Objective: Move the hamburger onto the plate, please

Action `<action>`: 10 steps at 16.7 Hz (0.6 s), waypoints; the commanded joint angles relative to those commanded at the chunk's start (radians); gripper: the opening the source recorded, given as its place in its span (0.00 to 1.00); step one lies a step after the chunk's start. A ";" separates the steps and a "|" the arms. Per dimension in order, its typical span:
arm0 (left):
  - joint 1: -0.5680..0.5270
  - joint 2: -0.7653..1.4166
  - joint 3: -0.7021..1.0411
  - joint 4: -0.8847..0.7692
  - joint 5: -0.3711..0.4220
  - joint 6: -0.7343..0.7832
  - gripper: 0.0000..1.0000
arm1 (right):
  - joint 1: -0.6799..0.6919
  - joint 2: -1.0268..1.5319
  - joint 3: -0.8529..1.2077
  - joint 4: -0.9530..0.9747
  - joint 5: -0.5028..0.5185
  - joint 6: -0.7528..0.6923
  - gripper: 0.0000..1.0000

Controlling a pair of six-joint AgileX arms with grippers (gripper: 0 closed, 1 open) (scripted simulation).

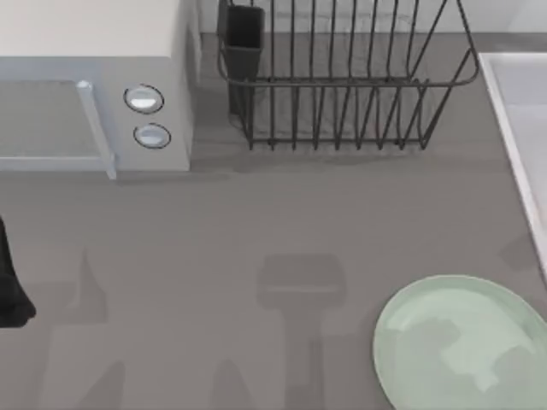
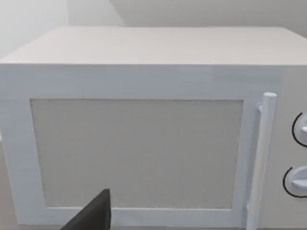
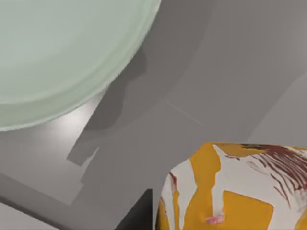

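The hamburger [image 3: 235,187], orange-yellow with white and dark red streaks, sits close under the right wrist camera, above the grey table. My right gripper [image 3: 192,223] is shut on it, with one dark finger [image 3: 139,218] showing beside it. The pale mint-green plate [image 1: 461,342] lies at the table's front right. In the right wrist view the plate [image 3: 62,52] is beside the hamburger and apart from it. My left arm [image 1: 10,290] stays parked at the left edge, its gripper [image 2: 91,215] facing the microwave.
A white microwave [image 1: 94,94] with a closed door [image 2: 136,153] stands at the back left. A dark wire dish rack [image 1: 342,77] stands at the back middle. A pale raised surface [image 1: 521,128] borders the right side.
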 joint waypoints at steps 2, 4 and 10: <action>0.000 0.000 0.000 0.000 0.000 0.000 1.00 | 0.053 0.034 0.021 -0.006 0.000 -0.159 0.00; 0.000 0.000 0.000 0.000 0.000 0.000 1.00 | 0.115 0.071 0.040 -0.012 -0.001 -0.360 0.00; 0.000 0.000 0.000 0.000 0.000 0.000 1.00 | 0.323 0.180 0.072 -0.018 -0.009 -1.100 0.00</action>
